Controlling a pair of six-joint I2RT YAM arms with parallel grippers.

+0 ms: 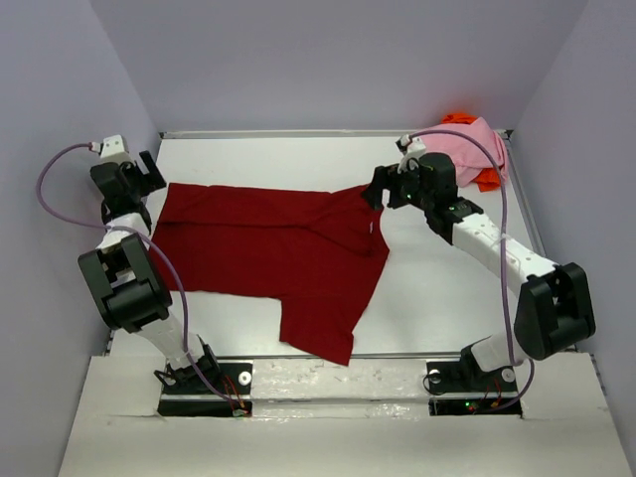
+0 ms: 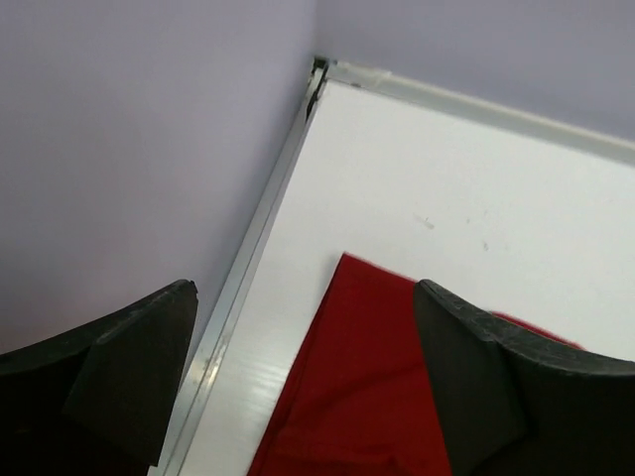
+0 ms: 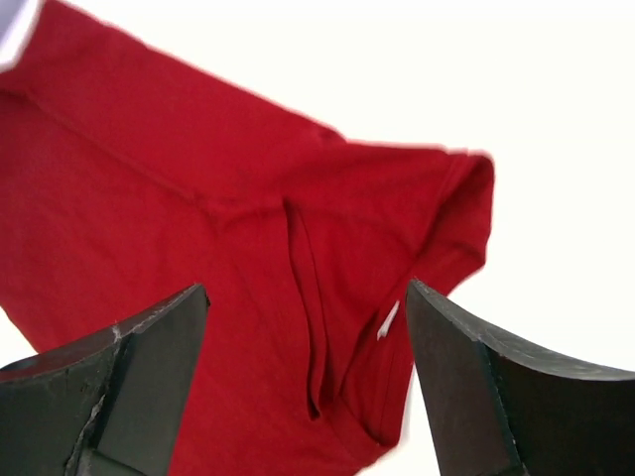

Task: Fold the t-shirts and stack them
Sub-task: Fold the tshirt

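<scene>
Claws wide and empty: left gripper [image 1: 149, 175] and right gripper [image 1: 377, 195] hover over the dark red t-shirt [image 1: 268, 248], at its far corners.
Folding looks barely begun; next, each must draw away, then go for the near side.

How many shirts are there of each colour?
Dark red shirt: 1
Pink shirt: 1
Orange shirt: 1
Total: 3 shirts

High rear overview; close downward wrist views; shared dark red t-shirt [image 1: 268, 248]
</scene>
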